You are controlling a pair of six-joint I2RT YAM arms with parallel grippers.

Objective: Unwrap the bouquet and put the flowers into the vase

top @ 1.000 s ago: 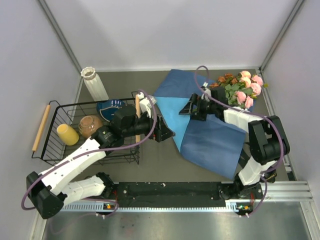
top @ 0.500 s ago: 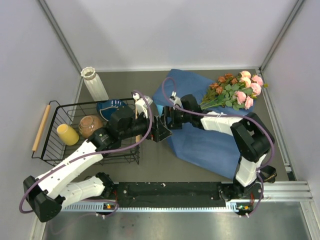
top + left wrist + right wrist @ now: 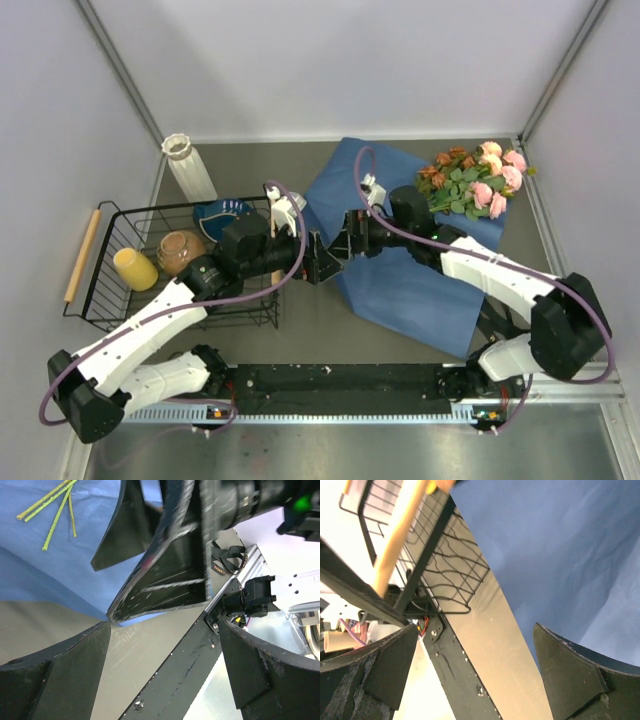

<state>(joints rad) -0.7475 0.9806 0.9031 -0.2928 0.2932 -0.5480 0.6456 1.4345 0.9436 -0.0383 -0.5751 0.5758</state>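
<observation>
**Blue paper sheet** (image 3: pixel 420 280): the bouquet's wrapper, lying opened and nearly flat on the counter (image 3: pixel 310 335). All places below are given from this sheet. A black ribbon lies by the sheet's near right corner.

**Flowers** (image 3: pixel 472 180): these lie on the sheet's far right corner. The long axis is diagonal, with the blooms pointing far right, just past the sheet's edge. The stems (image 3: pixel 50 507) run back toward the sheet's middle, and their cut ends lie bare on the paper in the left wrist view. Nothing grips them. Laid out this way, they could probably be picked up by the stems.

**Left hand** (image 3: pixel 322 264): at the sheet's near left edge, well above the counter, jaws spread wide, empty.

**Right hand** (image 3: pixel 352 238): over the same edge, almost tip to tip with the left hand, jaws wide, empty. Both seem placed to work on the paper's border, not the flowers, though the purpose cannot be told.

**Vase** (image 3: pixel 190 168): upright, well apart from the sheet, beyond its far left corner. Its mouth faces up and no stem shows above the rim.

**Wire basket** (image 3: pixel 105 285): left of the sheet and nearer than the vase. It holds a brown bowl (image 3: pixel 180 250) and a yellow cup (image 3: pixel 135 268), neither needed for the job.
</observation>
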